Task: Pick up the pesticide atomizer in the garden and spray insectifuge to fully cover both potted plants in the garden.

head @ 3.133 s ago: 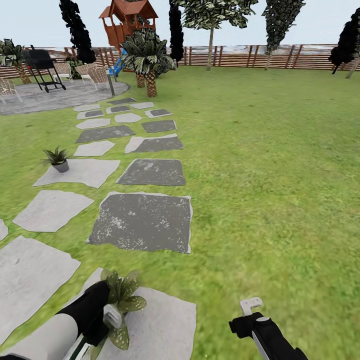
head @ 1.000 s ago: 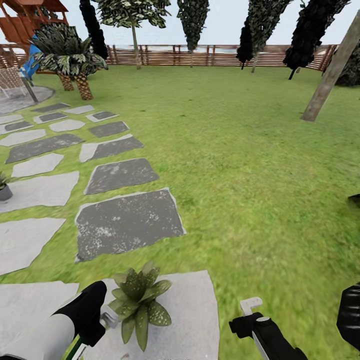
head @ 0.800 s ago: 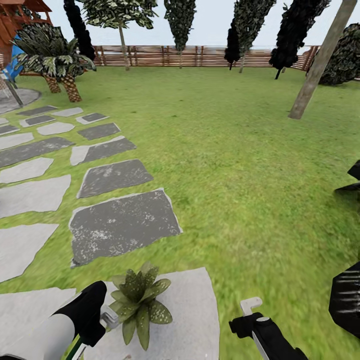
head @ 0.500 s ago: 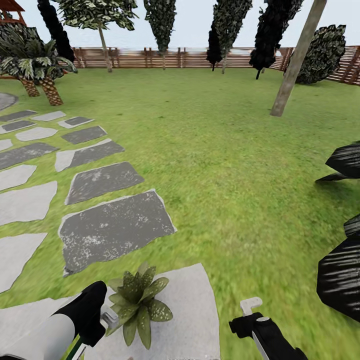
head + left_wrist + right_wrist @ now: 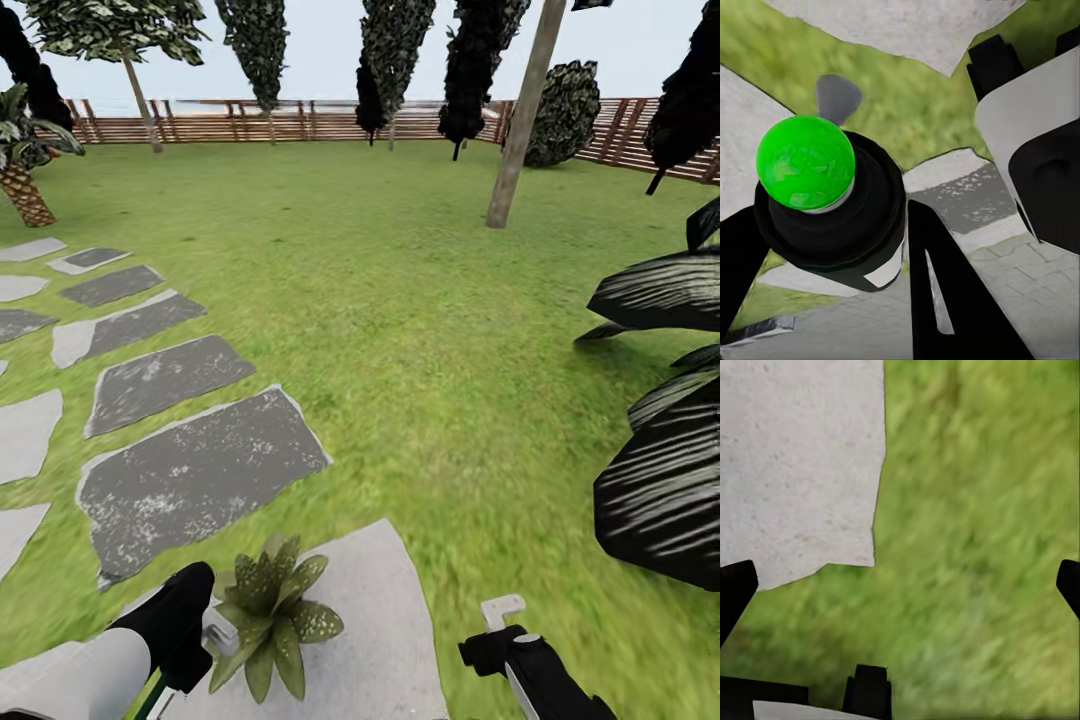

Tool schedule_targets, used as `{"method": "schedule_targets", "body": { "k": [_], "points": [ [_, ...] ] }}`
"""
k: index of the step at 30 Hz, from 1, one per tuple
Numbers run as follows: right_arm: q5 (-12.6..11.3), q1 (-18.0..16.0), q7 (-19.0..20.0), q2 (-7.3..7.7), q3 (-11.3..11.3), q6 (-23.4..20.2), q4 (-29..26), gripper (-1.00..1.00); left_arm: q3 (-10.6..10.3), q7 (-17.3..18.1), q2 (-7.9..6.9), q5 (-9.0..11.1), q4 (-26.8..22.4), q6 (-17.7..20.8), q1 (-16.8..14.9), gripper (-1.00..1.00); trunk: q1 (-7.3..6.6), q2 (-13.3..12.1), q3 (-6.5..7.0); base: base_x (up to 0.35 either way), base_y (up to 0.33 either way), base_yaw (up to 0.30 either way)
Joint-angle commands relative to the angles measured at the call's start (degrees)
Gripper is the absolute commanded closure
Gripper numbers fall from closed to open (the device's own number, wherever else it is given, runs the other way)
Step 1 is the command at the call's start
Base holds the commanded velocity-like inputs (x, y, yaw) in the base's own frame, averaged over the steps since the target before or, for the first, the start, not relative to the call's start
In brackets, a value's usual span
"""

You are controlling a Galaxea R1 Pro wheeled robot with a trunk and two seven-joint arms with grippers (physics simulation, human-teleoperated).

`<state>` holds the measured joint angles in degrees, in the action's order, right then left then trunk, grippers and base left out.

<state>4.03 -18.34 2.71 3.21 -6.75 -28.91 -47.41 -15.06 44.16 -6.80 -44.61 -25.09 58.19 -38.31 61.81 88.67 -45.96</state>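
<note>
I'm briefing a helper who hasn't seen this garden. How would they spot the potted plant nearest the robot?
Follow the path of stepping stones across the lawn toward the robot to the nearest pale stone. On it, beside the left end effector, sits the potted plant, a low rosette of pointed, speckled olive leaves, far smaller than the big dark striped leaves on the right.

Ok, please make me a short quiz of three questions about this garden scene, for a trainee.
1. True or false: the potted plant stands on a dark grey stone.
2. What lies below the right gripper? A: grass beside a pale stone; B: brick paving; C: water.
3. Fill in: the big dark striped leaves are on the robot's ___ side.
Key: 1 false; 2 A; 3 right.
</note>
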Motion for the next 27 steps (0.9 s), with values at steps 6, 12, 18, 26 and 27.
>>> {"method": "schedule_targets", "body": {
  "k": [6, 12, 18, 26, 27],
  "points": [
    [0.47, -0.03, 0.28, 0.04, -0.1, -0.36, 0.51, -1.0, -0.16, 0.58, -0.06, -0.52, -0.13, 0.08, -0.01, 1.0, 0.0, 0.02, 0.11, -0.002, 0.203, -0.164],
    [0.52, -0.03, 0.28, 0.04, -0.1, -0.36, 3.02, -1.0, -0.06, 0.79, 0.02, -0.48, -0.05, 0.08, 0.12, 1.0, 0.0, 0.02, 0.11, 0.0, 0.02, -0.004],
    [0.54, -0.03, 0.28, 0.04, -0.11, -0.36, 4.87, -1.0, 11.41, 0.83, 0.03, -0.38, -0.04, 0.08, 1.53, 1.0, 0.0, 0.02, 0.11, 0.0, 0.0, 0.0],
    [0.54, -0.03, 0.28, 0.04, -0.1, -0.36, 4.97, -1.0, 13.48, 0.67, 0.03, -0.39, 0.01, 0.08, 1.69, 1.0, 0.0, 0.02, 0.11, 0.0, 0.0, 0.0],
    [0.54, -0.03, 0.28, 0.04, -0.13, -0.36, 5.04, -1.0, 13.43, 0.67, 0.03, -0.43, 0.02, 0.08, 1.83, 1.0, 0.0, 0.02, 0.11, 0.0, 0.0, 0.0]
  ]
}}
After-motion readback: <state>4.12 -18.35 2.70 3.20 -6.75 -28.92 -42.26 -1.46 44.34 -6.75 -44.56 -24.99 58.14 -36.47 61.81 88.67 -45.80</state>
